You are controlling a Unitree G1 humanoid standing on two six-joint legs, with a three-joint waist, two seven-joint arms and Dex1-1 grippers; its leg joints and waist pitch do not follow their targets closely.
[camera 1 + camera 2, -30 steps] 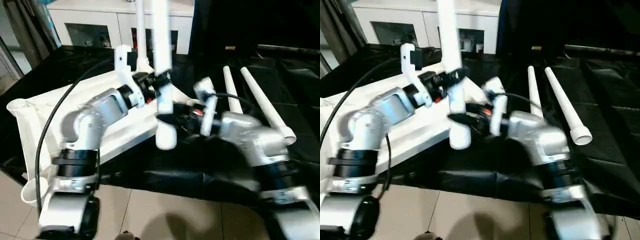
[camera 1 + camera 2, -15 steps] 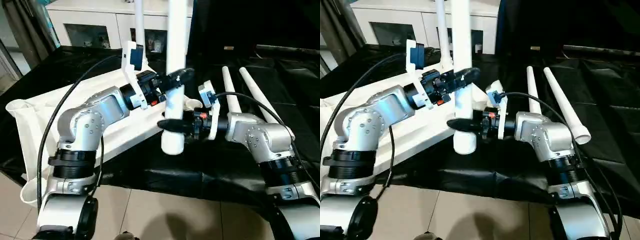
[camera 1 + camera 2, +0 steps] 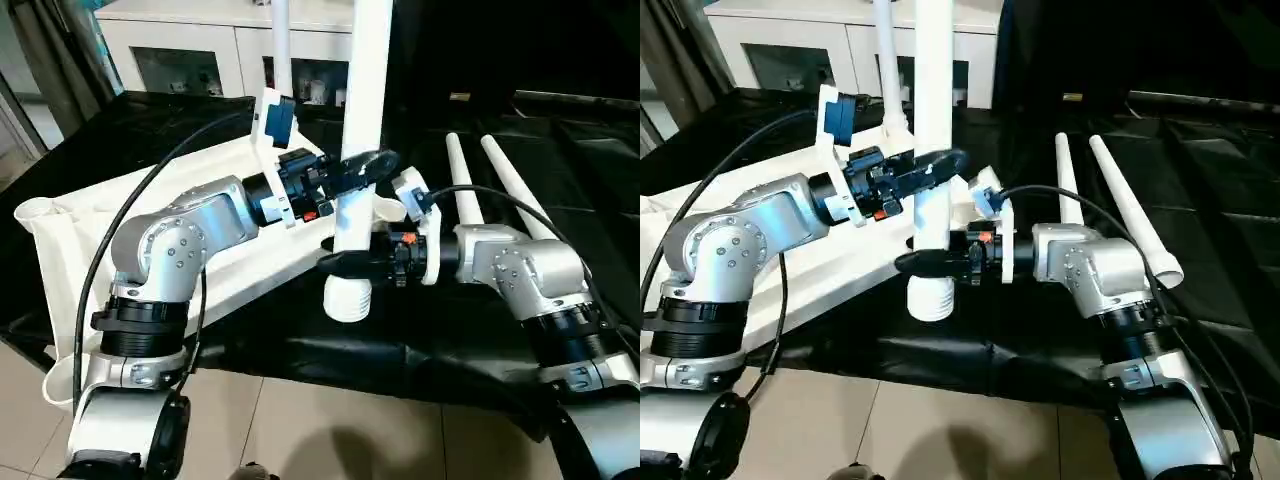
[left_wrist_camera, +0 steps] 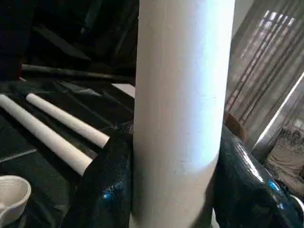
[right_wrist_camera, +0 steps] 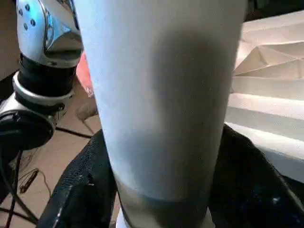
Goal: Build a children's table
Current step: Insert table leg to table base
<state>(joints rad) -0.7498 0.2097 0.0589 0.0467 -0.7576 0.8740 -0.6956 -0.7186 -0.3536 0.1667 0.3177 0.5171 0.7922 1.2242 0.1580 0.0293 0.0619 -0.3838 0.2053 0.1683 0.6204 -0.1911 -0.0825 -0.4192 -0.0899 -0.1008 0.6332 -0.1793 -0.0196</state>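
Black cloth covers the bench as left gripper (image 3: 365, 165) and right gripper (image 3: 345, 262) clamp an upright leg (image 3: 358, 150); seating it into the tabletop (image 3: 70, 235) comes next.

Upright leg (image 3: 362, 130) standing centre, before the tabletop (image 3: 60, 240) lying at 9 o'clock. Two spare legs (image 3: 500, 180) lying at 2 o'clock. Cabinet (image 3: 180, 45) sitting at 12, behind.

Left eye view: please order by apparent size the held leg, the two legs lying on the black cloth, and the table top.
1. Table top, partly hidden.
2. Held leg; nearness inflates it.
3. Two lying legs look alike; no ranking.
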